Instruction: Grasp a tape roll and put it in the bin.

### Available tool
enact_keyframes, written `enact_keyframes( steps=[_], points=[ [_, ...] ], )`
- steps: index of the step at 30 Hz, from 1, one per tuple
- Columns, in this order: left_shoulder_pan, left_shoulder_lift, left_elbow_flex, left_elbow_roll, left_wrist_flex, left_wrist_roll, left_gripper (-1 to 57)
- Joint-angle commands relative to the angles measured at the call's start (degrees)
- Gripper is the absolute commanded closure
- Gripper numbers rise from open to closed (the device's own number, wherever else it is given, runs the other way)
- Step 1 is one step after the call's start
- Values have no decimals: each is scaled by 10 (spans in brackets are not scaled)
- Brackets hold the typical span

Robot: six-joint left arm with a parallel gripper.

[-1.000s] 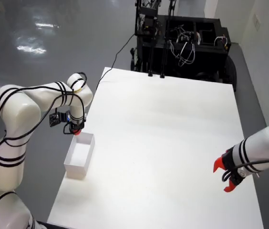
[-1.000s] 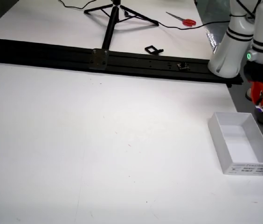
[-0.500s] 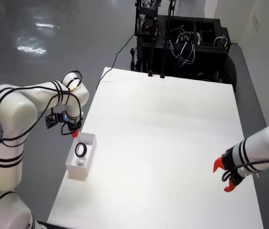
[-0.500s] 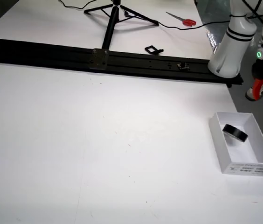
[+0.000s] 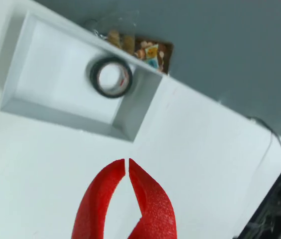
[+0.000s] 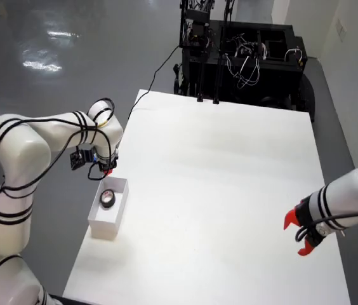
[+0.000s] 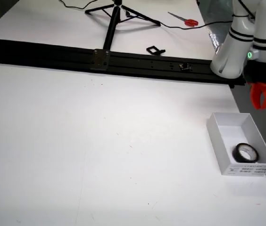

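In the view that rides on the gripper, the gripper [image 5: 127,167] fills the lower centre of the frame, its two red fingers [image 5: 99,199] closed tip to tip and holding nothing. Beyond it, in the upper left, one white bin [image 5: 130,117] sits on the white table [image 5: 195,149]. One black tape roll [image 5: 111,77] lies flat inside the bin. In the view from above, the working arm [image 6: 46,136] bends over the table's left edge. Lettering on the bin's label is unreadable.

Support: white table [image 6: 230,190] | Resting on it: white bin [image 6: 108,210], just below the red pincer [image 6: 105,169] in the overhead view | Bin location: near table edge
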Motion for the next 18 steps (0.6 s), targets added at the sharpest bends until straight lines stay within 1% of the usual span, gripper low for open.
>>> enact_keyframes(
  steps=[1, 5, 7, 10, 13, 16, 18],
  points=[
    [-243, 69, -55, 28, -123, 136, 569],
    [-328, 110, -117, 18, -116, 209, 569],
    [-358, 113, -128, 14, -115, 222, 569],
    [-395, 101, -129, 6, -118, 230, 569],
    [-428, 85, -128, -17, -120, 251, 569],
    [-455, 67, -126, -31, -120, 267, 566],
    [-465, 53, -126, -51, -124, 289, 559]
  ],
)
